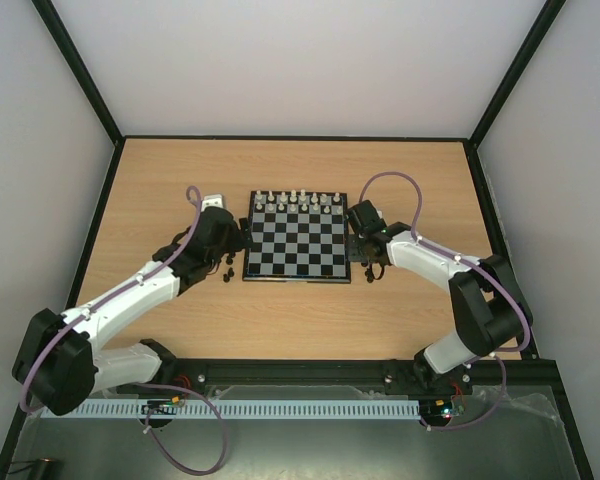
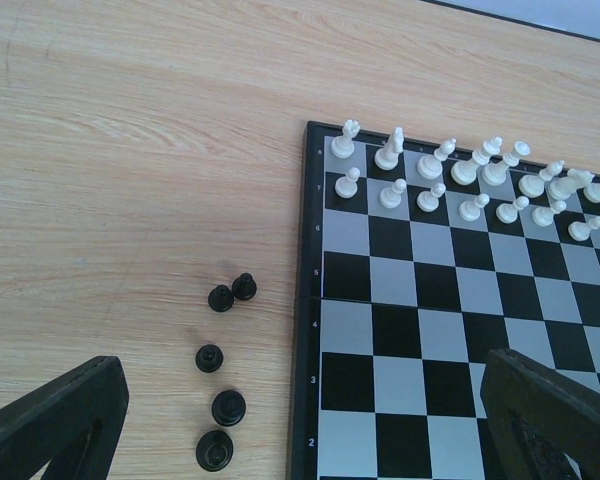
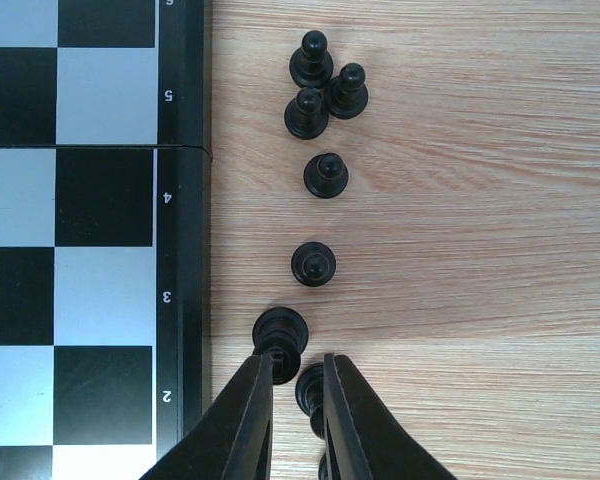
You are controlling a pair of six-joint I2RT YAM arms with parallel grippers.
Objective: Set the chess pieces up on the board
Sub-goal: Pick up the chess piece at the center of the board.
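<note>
The board (image 1: 297, 250) lies mid-table, with white pieces (image 1: 298, 201) on its two far rows. Several black chess pieces (image 2: 209, 358) stand on the wood by its left edge, and several more (image 3: 326, 175) by its right edge. My left gripper (image 2: 302, 405) is wide open above the board's left edge (image 2: 307, 380), holding nothing. My right gripper (image 3: 298, 362) is low over the right group. Its jaws stand a narrow gap apart. One black piece (image 3: 280, 332) sits at the left fingertip. Another (image 3: 310, 388) sits in the gap against the right finger.
Board rows nearest the arms hold no pieces. The right arm (image 1: 430, 262) reaches in from the right and the left arm (image 1: 130, 295) from the left. Dark frame rails (image 1: 95, 220) bound the table sides and back.
</note>
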